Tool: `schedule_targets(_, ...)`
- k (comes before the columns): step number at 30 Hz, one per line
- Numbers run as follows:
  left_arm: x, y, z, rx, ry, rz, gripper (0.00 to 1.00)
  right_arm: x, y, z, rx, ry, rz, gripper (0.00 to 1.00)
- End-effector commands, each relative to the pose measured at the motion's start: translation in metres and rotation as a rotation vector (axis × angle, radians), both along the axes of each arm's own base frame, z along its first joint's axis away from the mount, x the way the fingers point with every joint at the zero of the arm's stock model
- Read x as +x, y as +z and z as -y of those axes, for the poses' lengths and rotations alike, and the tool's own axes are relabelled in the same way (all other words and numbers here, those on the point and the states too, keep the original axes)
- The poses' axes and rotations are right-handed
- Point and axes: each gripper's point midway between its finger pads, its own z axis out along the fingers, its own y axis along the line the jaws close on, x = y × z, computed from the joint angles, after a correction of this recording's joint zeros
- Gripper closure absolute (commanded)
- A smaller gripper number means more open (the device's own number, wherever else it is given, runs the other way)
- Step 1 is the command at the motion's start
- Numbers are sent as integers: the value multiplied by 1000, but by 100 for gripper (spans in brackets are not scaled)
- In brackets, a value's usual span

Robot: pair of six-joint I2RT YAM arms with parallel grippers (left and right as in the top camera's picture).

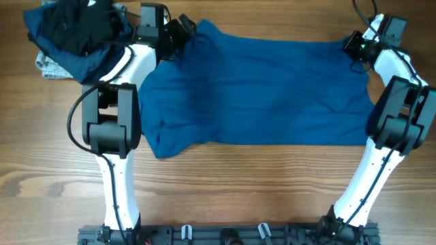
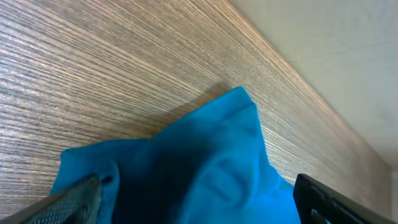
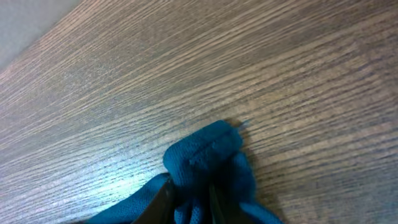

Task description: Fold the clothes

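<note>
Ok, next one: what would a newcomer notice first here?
A big blue shirt lies spread across the wooden table. The right gripper pinches one bunched far corner; the left gripper stands open over the other. A dark heap of clothes sits far left.

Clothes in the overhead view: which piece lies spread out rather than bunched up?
The big blue shirt, laid wide across the middle of the table. The dark and pale pieces sit in a heap at the far left corner.
</note>
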Motion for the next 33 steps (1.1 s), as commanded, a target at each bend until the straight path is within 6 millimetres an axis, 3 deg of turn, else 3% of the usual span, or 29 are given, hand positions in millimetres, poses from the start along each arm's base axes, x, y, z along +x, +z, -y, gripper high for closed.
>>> schedule_targets(1, -8, -43, 12, 4, -41, -69, 4, -4, -17, -2, 9, -1, -43, 83)
schedule_targets(4, -13, -54, 22, 2, -62, -86, 9, -6, -19, -3, 13, -1, -55, 83)
schedule_targets(10, -14, -53, 28, 3, -72, -82, 63, -9, -21, -3, 17, -1, -70, 83)
schedule_targets(13, -13, -53, 27, 5, -72, -77, 89, -13, -23, -4, 24, -1, -87, 96)
schedule_targets(16, -11, -50, 25, 3, -69, -69, 95, -13, -20, -5, 25, 0, -88, 96)
schedule_targets(18, -8, -44, 22, 2, -64, -56, 96, -12, -8, -4, 19, 0, -73, 96)
schedule_targets(23, 1, -7, 12, 14, -69, 25, 96, -9, 41, -3, 0, -2, -13, 96)
schedule_targets(25, 1, 18, 13, 8, -95, 64, 96, -11, 57, -4, -3, -3, -1, 96)
schedule_targets(33, -24, 58, 10, 75, -163, 52, 96, -31, 75, -11, 13, -2, -57, 96)
